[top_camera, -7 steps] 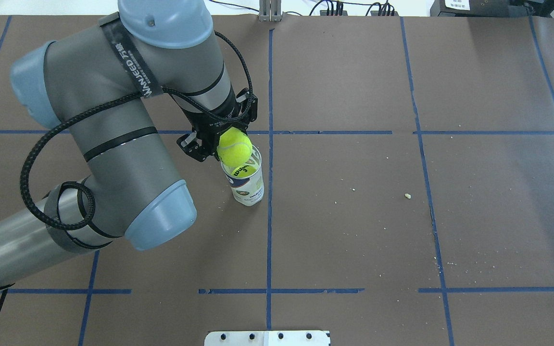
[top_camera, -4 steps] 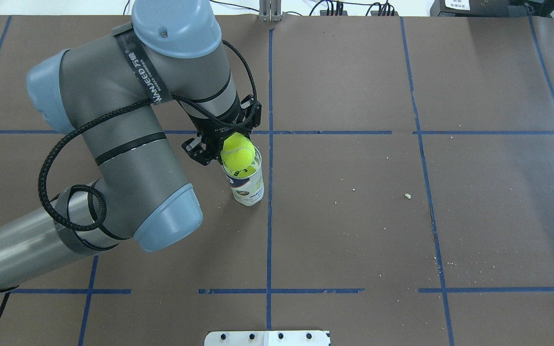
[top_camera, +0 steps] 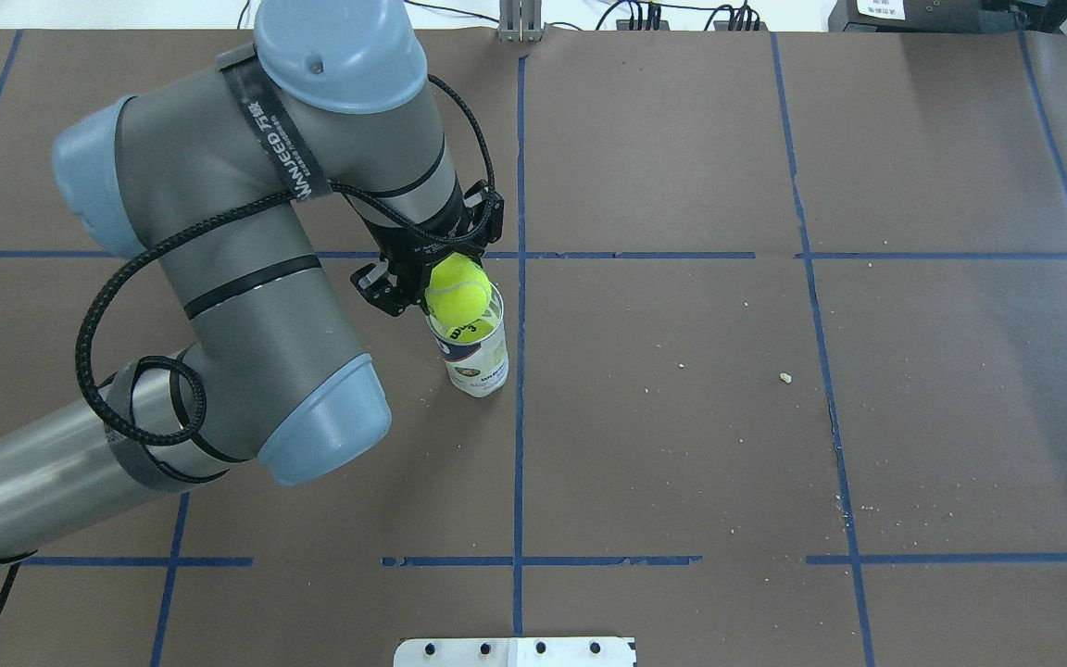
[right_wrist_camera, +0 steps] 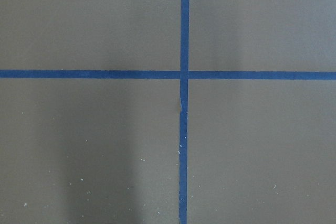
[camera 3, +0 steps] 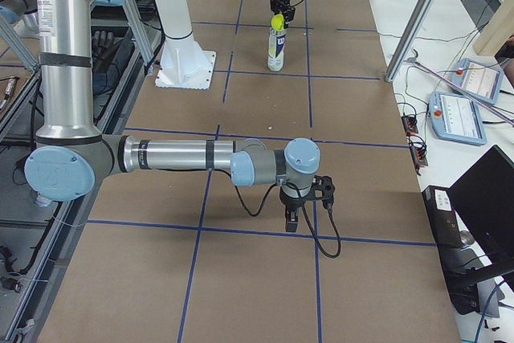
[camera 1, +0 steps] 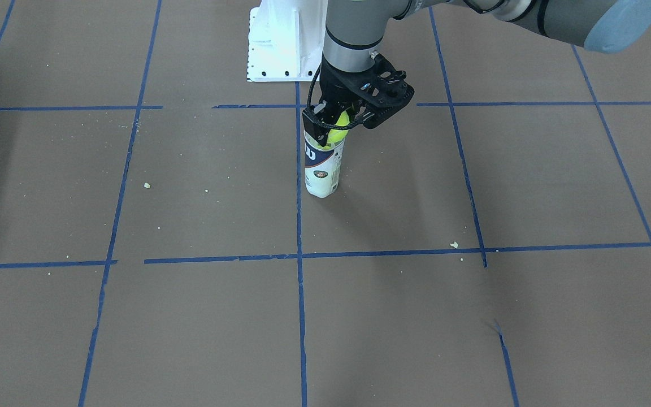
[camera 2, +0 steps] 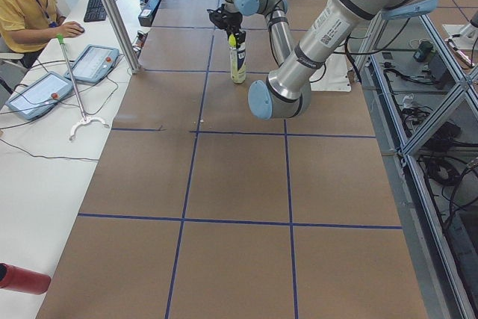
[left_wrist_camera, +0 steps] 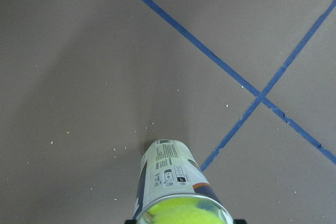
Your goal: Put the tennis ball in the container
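The tennis ball [top_camera: 458, 289] is bright yellow-green, and my left gripper [top_camera: 445, 278] is shut on it right over the mouth of the container [top_camera: 480, 363]. The container is a clear upright tube with a white and navy label. A second ball [top_camera: 466, 330] with black print sits inside it near the top. From the front, the held tennis ball [camera 1: 338, 125] sits at the rim of the container [camera 1: 321, 169] under the left gripper [camera 1: 334, 121]. In the left wrist view the container [left_wrist_camera: 170, 174] stands below with yellow-green fuzz at its mouth. The right gripper [camera 3: 302, 208] hangs low over the table, far away; it is open.
The white robot base [camera 1: 280, 45] stands behind the tube. Blue tape lines cross the brown table [top_camera: 682, 445], with small crumbs [top_camera: 784, 377] scattered on it. A seated operator [camera 2: 26, 5] and tablets are beside the table's far side.
The left arm shifted slightly right and lowered the held ball closer to the tube's mouth, then held still. The tube has not moved.
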Controlling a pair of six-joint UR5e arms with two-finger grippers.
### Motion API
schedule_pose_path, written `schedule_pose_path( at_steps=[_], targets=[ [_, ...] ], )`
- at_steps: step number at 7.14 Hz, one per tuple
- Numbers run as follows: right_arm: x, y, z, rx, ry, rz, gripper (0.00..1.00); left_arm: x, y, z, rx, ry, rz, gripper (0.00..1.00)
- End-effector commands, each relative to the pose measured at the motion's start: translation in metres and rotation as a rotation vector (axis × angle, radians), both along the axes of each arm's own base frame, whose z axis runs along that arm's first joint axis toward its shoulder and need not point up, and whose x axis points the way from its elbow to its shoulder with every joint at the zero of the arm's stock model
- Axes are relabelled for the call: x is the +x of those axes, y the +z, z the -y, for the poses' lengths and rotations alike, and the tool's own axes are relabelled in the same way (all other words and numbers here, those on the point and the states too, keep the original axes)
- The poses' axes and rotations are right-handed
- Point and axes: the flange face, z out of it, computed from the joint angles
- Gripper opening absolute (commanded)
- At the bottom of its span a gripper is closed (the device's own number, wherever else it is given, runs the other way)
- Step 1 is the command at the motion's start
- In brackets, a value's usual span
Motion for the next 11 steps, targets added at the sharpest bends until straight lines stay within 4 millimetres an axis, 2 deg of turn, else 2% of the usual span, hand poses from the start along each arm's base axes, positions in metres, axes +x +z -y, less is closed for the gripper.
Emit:
schedule_pose_path(
  at_steps=[1,3,6,7,8,9,10,11],
  targets=[
    [0.0,0.0,0.0,0.0,0.0,0.0,1.0,0.0,0.001,0.0,0.003,-0.004,0.005,0.69],
    [0.0,0.0,0.0,0.0,0.0,0.0,1.0,0.0,0.001,0.0,0.004,-0.004,0.004,0.84],
    [0.0,0.0,0.0,0.0,0.0,0.0,1.0,-0.004,-0.001,-0.003,0.027,0.006,-0.002,0.84],
    [0.0,0.0,0.0,0.0,0.0,0.0,1.0,-0.012,0.003,-0.001,0.108,0.067,0.004,0.84],
    [0.0,0.0,0.0,0.0,0.0,0.0,1.0,-0.051,0.027,0.008,0.24,0.136,0.017,0.85],
    [0.0,0.0,0.0,0.0,0.0,0.0,1.0,-0.105,0.075,0.012,0.4,0.195,0.018,0.94],
    [0.0,0.0,0.0,0.0,0.0,0.0,1.0,-0.137,0.136,0.025,0.442,0.212,0.021,1.0],
    [0.0,0.0,0.0,0.0,0.0,0.0,1.0,-0.194,0.198,0.041,0.529,0.272,0.037,1.0]
  ],
)
